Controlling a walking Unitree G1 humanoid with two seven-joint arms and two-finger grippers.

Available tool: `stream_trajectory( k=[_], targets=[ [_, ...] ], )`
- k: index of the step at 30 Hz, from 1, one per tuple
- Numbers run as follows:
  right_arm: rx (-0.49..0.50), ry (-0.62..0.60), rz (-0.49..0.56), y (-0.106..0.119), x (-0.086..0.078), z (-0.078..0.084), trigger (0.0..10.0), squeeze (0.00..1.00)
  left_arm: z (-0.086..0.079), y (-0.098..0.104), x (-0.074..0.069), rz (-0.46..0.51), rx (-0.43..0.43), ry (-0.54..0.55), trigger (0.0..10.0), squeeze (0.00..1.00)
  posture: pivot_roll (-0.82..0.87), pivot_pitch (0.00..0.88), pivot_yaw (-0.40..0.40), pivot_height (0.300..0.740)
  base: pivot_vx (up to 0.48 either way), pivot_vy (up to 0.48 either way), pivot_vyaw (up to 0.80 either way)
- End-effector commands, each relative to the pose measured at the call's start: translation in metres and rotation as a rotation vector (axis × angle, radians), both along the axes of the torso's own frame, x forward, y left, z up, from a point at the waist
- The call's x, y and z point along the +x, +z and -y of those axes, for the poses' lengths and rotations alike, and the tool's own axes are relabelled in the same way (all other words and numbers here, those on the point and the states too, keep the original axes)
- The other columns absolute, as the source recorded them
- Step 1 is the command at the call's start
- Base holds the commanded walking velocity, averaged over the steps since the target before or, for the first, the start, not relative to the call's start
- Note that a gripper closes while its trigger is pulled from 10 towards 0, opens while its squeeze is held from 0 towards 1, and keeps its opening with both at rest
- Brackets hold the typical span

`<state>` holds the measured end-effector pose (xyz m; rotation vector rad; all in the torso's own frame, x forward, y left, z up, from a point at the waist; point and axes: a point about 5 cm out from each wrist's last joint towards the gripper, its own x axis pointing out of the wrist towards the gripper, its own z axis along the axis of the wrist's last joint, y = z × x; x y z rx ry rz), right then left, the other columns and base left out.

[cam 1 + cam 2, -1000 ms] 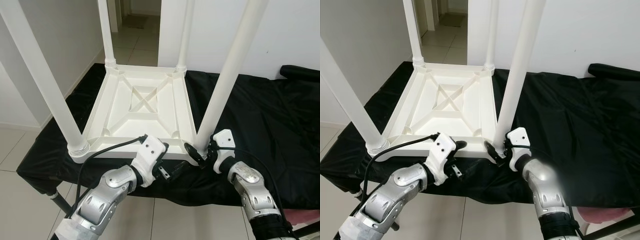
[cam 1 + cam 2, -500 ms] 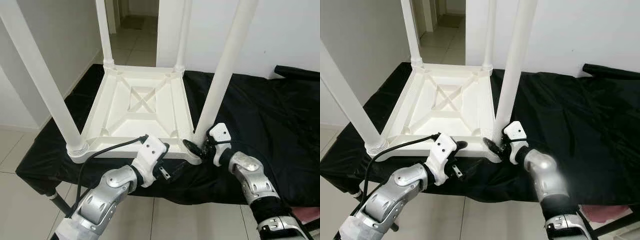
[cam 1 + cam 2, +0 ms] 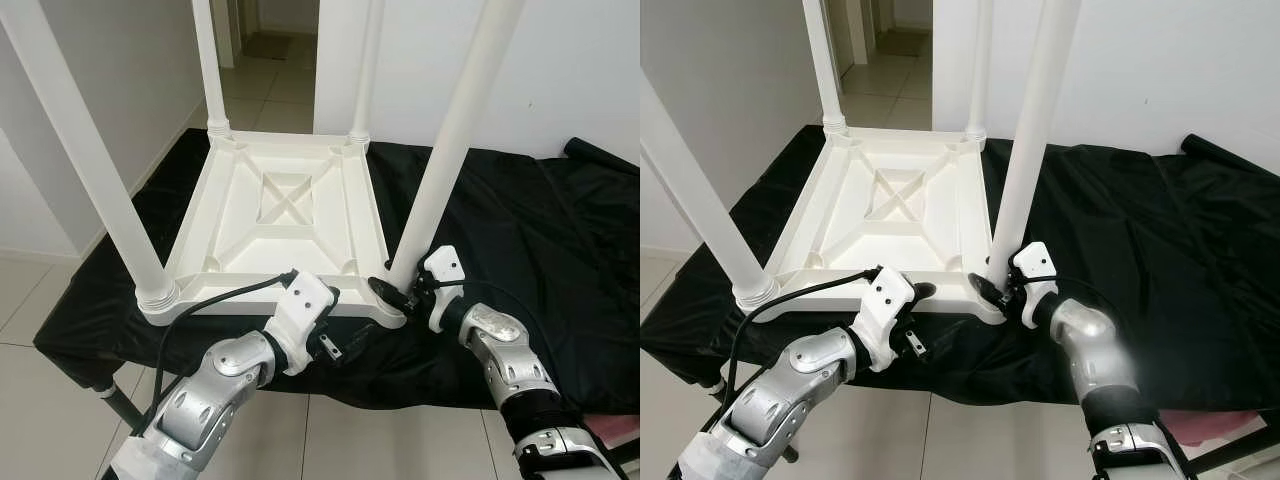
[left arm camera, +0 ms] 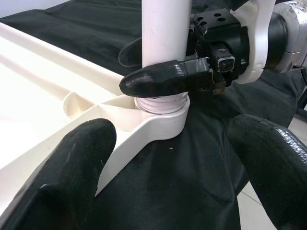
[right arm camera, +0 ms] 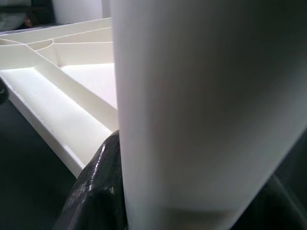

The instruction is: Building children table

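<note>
- Black cloth (image 3: 520,230) covers the low bench, the largest thing in the scene.
- White plastic table (image 3: 280,225) lies upside down on the cloth, toward the left, four legs pointing up.
- Near right leg (image 3: 450,150) stands in its corner socket; the right gripper (image 4: 165,79) is clenched around its base.
- Left gripper (image 4: 168,158) hovers with fingers spread at the table's near edge, grasping nothing.

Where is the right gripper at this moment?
The right gripper is clamped round the base of the near-right table leg, at the near right corner of the upturned tabletop.
</note>
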<state>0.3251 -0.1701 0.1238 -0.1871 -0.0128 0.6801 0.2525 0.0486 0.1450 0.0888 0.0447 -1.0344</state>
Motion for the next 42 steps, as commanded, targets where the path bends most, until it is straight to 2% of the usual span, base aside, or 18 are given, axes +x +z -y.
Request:
stream_trajectory(
  k=[1, 5, 6, 7, 8, 13, 15, 17, 23, 29, 33, 34, 35, 36, 37, 42],
  targets=[
    [0.012, -0.081, -0.019, -0.006, -0.002, 0.004, 10.0, 0.00, 0.003, -0.002, -0.005, -0.013, 0.013, -0.060, 10.0, 0.00, 0.00, 0.000, -0.001, 0.740, 0.000, 0.000, 0.00],
    [0.055, -0.108, -0.021, -0.005, -0.005, 0.000, 10.0, 0.00, 0.002, -0.002, -0.005, -0.014, 0.012, -0.061, 10.0, 0.00, -0.01, 0.000, -0.002, 0.740, 0.000, 0.000, 0.00],
    [0.073, -0.146, -0.008, -0.003, -0.006, -0.002, 10.0, 0.00, 0.003, -0.002, -0.006, -0.016, 0.012, -0.062, 10.0, 0.00, -0.01, 0.000, 0.001, 0.740, 0.000, 0.000, 0.00],
    [0.097, -0.246, 0.003, -0.001, -0.009, -0.005, 10.0, 0.00, 0.004, -0.003, -0.007, -0.020, 0.011, -0.067, 10.0, 0.00, -0.01, 0.000, 0.003, 0.740, 0.000, 0.000, 0.00],
    [0.097, -0.246, 0.003, -0.001, -0.009, -0.005, 10.0, 0.00, 0.004, -0.003, -0.007, -0.020, 0.011, -0.067, 10.0, 0.00, -0.01, 0.000, 0.003, 0.740, 0.000, 0.000, 0.00],
    [0.120, -0.459, 0.007, 0.000, -0.012, -0.007, 10.0, 0.00, 0.004, -0.003, -0.007, -0.023, 0.012, -0.071, 10.0, 0.00, -0.02, 0.000, 0.007, 0.740, 0.000, 0.000, 0.00],
    [0.137, -0.562, -0.022, -0.004, -0.013, -0.007, 10.0, 0.00, 0.003, -0.003, -0.007, -0.023, 0.012, -0.071, 10.0, 0.00, -0.02, 0.000, 0.008, 0.740, 0.000, 0.000, 0.00],
    [0.136, -0.606, -0.034, -0.006, -0.015, -0.011, 10.0, 0.00, 0.004, -0.003, -0.007, -0.024, 0.013, -0.072, 10.0, 0.00, -0.01, 0.000, 0.009, 0.740, 0.000, 0.000, 0.00],
    [0.155, -0.785, -0.083, -0.015, -0.021, -0.033, 10.0, 0.00, 0.007, -0.003, -0.008, -0.022, 0.009, -0.078, 10.0, 0.00, -0.02, 0.000, 0.005, 0.740, 0.000, 0.000, 0.00],
    [0.187, -0.824, -0.101, -0.011, -0.025, -0.054, 10.0, 0.00, 0.008, -0.004, -0.010, -0.029, 0.003, -0.078, 10.0, 0.00, -0.02, 0.000, 0.004, 0.740, 0.000, 0.000, 0.00],
    [0.189, -0.823, -0.086, -0.009, -0.025, -0.050, 10.0, 0.00, 0.008, -0.004, -0.010, -0.031, 0.003, -0.077, 10.0, 0.00, -0.02, 0.000, 0.004, 0.740, 0.000, 0.000, 0.00],
    [0.188, -0.817, -0.074, -0.008, -0.025, -0.047, 10.0, 0.18, 0.008, -0.004, -0.010, -0.032, 0.003, -0.077, 10.0, 0.00, -0.02, 0.005, -0.002, 0.740, 0.000, 0.000, 0.00],
    [0.185, -0.809, -0.064, -0.007, -0.026, -0.044, 10.0, 0.54, 0.009, -0.004, -0.010, -0.032, 0.002, -0.077, 10.0, 0.00, -0.02, 0.004, -0.003, 0.740, 0.000, 0.000, 0.00],
    [0.185, -0.809, -0.064, -0.007, -0.026, -0.044, 10.0, 0.54, 0.009, -0.004, -0.010, -0.032, 0.002, -0.077, 10.0, 0.00, -0.02, 0.004, -0.003, 0.740, 0.000, 0.000, 0.00],
    [0.184, -0.787, -0.060, -0.007, -0.026, -0.043, 10.0, 1.00, 0.009, -0.004, -0.010, -0.031, 0.002, -0.076, 10.0, 0.00, -0.02, 0.004, -0.003, 0.740, 0.000, 0.000, 0.00],
    [0.228, -0.678, -0.003, 0.003, -0.029, -0.031, 10.0, 1.00, 0.008, -0.004, -0.010, -0.029, 0.003, -0.075, 10.0, 0.00, -0.02, 0.000, -0.010, 0.740, 0.000, 0.000, 0.00]
  ],
)
